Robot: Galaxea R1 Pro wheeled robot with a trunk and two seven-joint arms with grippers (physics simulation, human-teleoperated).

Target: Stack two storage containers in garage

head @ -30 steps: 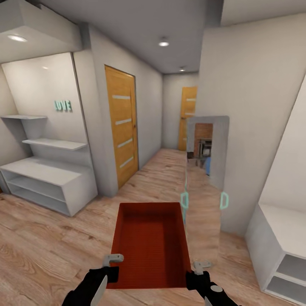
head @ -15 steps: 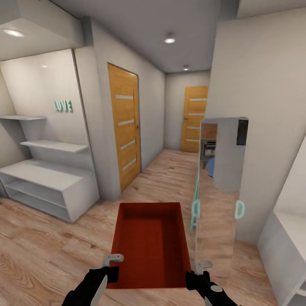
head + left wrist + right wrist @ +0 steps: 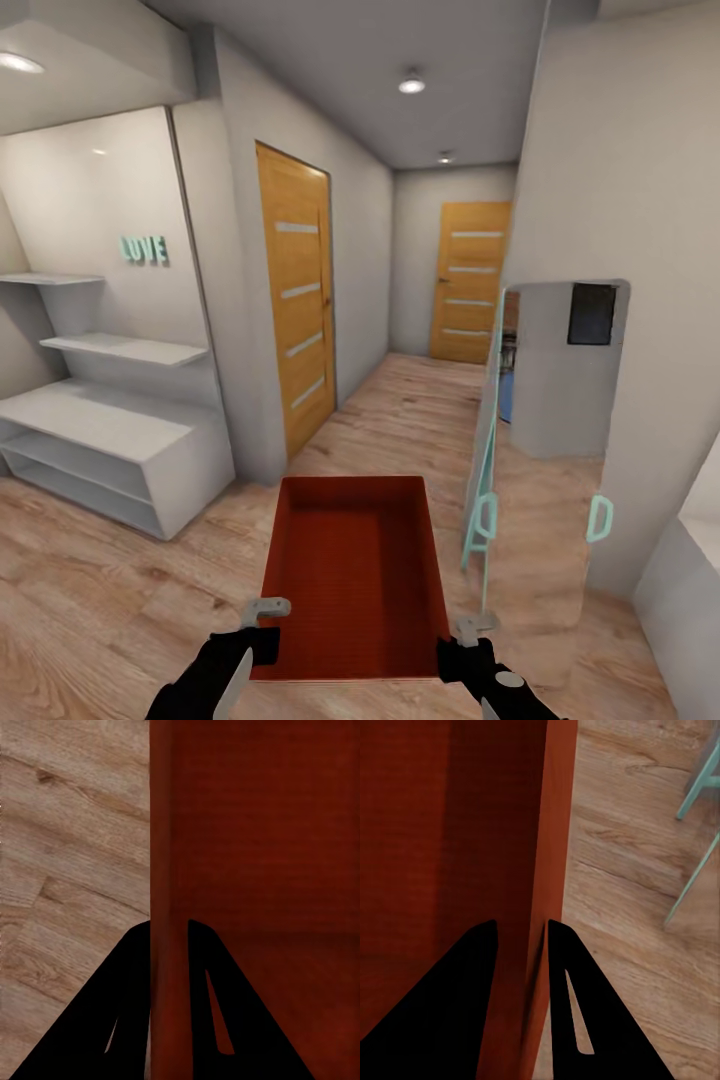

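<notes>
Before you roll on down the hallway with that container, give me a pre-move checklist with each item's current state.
1. Left gripper clamped on the storage container wall: ok, a finger on each side of the wall.
2. Right gripper clamped on the opposite wall: ok, fingers straddle it.
3. Container level: ok, rim looks even in the head view.
4. Container empty: ok, nothing inside.
5. Clearance on the right: not ok, the standing mirror with its teal frame is close beside the container.
6. Hallway ahead: ok, wood floor open up to the far door; whether that leads to the garage, cannot tell.
</notes>
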